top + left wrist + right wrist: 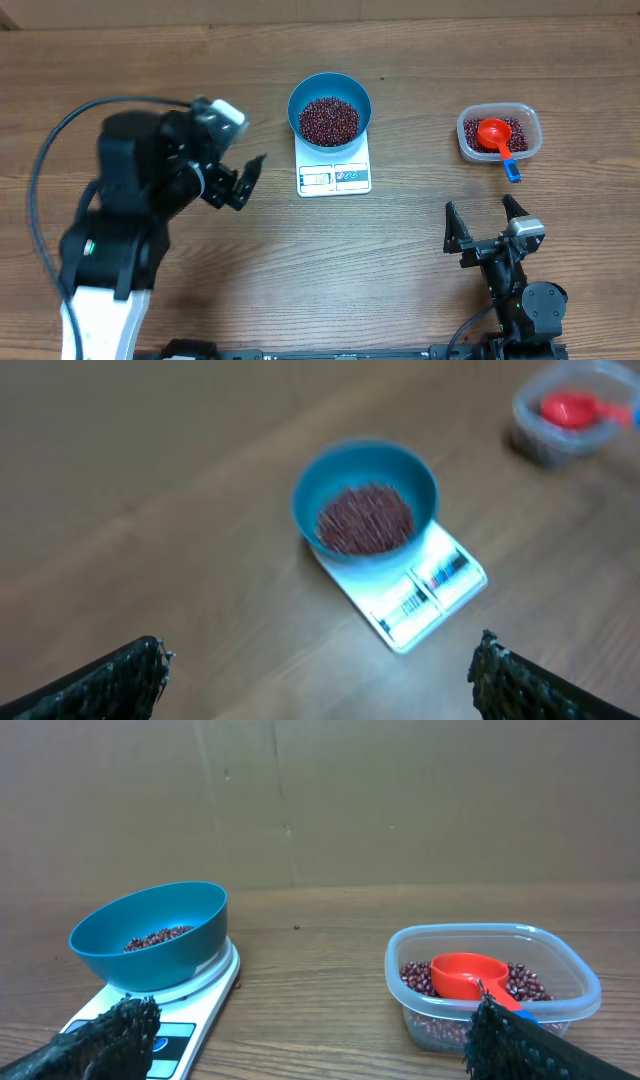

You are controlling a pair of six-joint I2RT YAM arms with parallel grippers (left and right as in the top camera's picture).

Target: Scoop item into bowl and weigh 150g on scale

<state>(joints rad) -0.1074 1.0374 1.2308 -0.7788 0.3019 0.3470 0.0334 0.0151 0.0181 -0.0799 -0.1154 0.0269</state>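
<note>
Atop scale (pixel 334 178), bowl (pixel 292 108) w/ beans (pixel 330 120), well apart from released left claw (pixel 240 183), right claw (pixel 480 208).

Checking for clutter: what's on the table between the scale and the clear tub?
Nothing: only bare tabletop lies between the scale and the tub, as the overhead view shows.
</note>
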